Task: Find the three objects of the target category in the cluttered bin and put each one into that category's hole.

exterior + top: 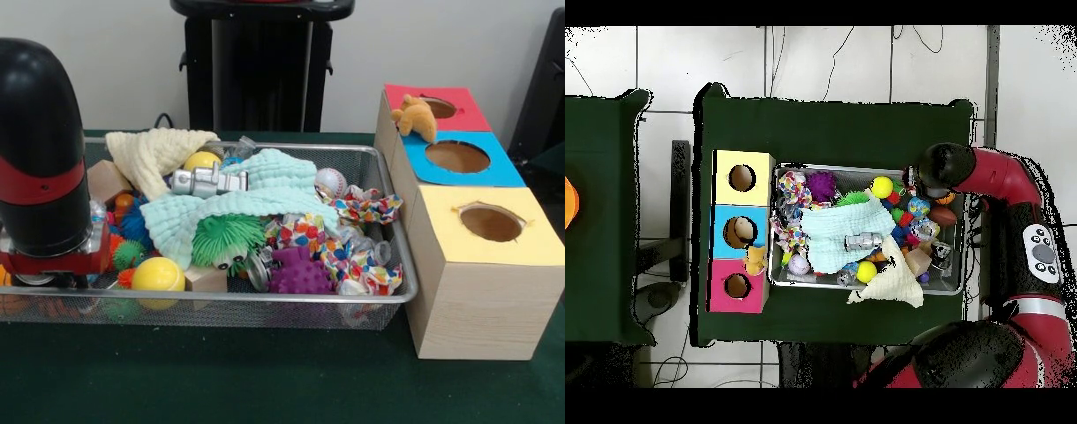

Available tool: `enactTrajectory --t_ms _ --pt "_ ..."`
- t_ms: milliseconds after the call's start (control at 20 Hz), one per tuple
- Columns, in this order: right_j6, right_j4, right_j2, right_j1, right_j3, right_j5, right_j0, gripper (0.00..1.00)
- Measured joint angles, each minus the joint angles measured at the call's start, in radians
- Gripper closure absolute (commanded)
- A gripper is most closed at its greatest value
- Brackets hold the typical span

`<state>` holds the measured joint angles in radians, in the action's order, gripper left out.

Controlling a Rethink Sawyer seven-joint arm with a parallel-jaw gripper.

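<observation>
bin [388,296] crowded, red hole [439,108] unblocked

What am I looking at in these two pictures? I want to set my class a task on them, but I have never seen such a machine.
This is a robot arm, red and black, working at a green table. One picture is taken from across the table, facing the robot; the other looks straight down from above.

On the table stands a wire tray heaped with toys: a silver toy robot, a green spiky ball, a purple spiky ball, yellow balls, a baseball and two cloths. Beside it are three wooden boxes, each with a round hole, topped red, blue and yellow. A tan plush toy lies on the edge of the red and blue tops, not in a hole.

The arm's end reaches down into one end of the tray. Its grasping part is hidden among the toys, so whether it holds anything cannot be told.
</observation>
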<state>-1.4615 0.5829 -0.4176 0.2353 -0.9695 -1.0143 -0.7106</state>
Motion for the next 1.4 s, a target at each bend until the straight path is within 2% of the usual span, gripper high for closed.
enactTrajectory --t_ms 1100,1400 --pt "0.000 0.000 0.000 0.002 0.000 0.000 0.000 1.00" --pt "0.000 -0.001 0.000 0.049 -0.027 -0.002 0.000 1.00"
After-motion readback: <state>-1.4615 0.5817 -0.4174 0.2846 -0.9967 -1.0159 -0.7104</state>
